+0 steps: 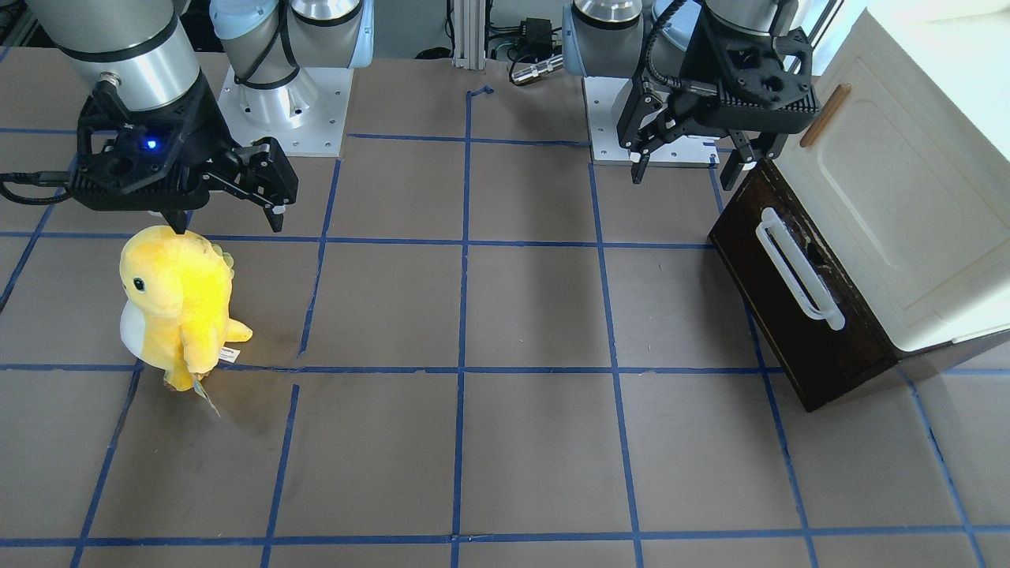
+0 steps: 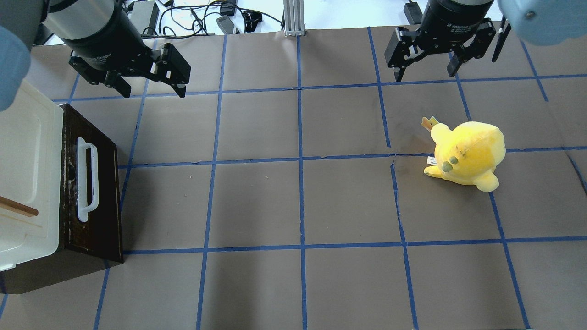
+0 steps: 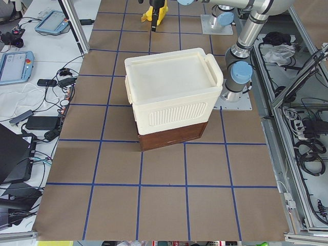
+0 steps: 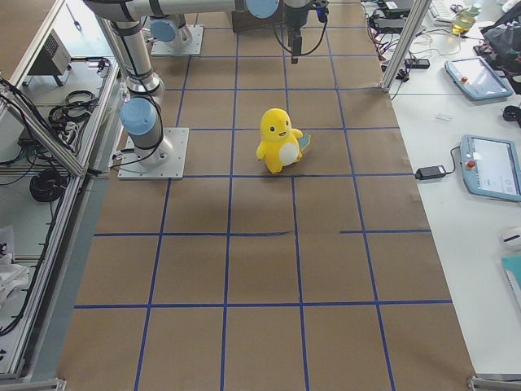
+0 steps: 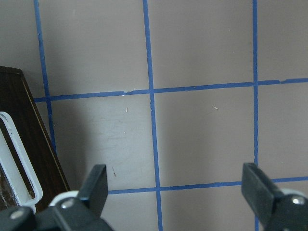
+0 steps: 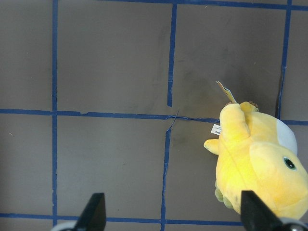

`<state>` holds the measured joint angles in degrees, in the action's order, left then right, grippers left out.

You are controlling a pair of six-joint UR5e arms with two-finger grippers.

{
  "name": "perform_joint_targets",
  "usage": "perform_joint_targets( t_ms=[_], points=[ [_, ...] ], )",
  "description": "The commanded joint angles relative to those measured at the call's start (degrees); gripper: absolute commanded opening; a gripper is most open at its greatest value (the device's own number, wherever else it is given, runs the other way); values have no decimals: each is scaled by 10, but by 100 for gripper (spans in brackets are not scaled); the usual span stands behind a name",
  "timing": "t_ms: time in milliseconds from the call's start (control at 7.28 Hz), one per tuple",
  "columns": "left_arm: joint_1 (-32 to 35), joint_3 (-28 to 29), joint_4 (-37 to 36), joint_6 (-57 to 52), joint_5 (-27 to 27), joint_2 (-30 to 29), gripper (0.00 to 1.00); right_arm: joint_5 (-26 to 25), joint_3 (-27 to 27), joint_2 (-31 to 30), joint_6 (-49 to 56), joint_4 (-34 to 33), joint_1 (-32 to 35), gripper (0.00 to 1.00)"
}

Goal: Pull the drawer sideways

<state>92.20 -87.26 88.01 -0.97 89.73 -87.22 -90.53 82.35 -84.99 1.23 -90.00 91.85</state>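
The drawer [image 2: 107, 201] was located at the left end of the bench [image 2: 298, 201], under a white cabinet [image 2: 27, 151]. It lay off to one side of the left fingers [image 5: 94, 185], which were spread apart. The right fingers [image 6: 94, 211], also spread, were positioned well away. The long axis of the handle [image 2: 87, 178] was set crosswise to the left finger gap. The drawer's interior was hidden.

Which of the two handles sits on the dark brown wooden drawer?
The long white bar handle; the small brown wooden handle sits on the cream-white cabinet door.

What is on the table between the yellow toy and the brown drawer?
Nothing. In the overhead view, only bare table with blue tape lines lies between the yellow toy and the drawer.
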Motion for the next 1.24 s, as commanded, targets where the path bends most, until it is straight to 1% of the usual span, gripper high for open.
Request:
perform_joint_targets(
  t_ms=[0,687,824,1099],
  points=[
    [0,0,0,0,1,-1,100,0,0,0,1,0,0,100],
    [4,-1,0,4,-2,-12,100,0,0,0,0,0,0,100],
    [4,-1,0,27,-3,-15,100,0,0,0,0,0,0,100],
    [4,-1,15,55,0,5,100,0,0,0,0,0,0,100]
  ],
)
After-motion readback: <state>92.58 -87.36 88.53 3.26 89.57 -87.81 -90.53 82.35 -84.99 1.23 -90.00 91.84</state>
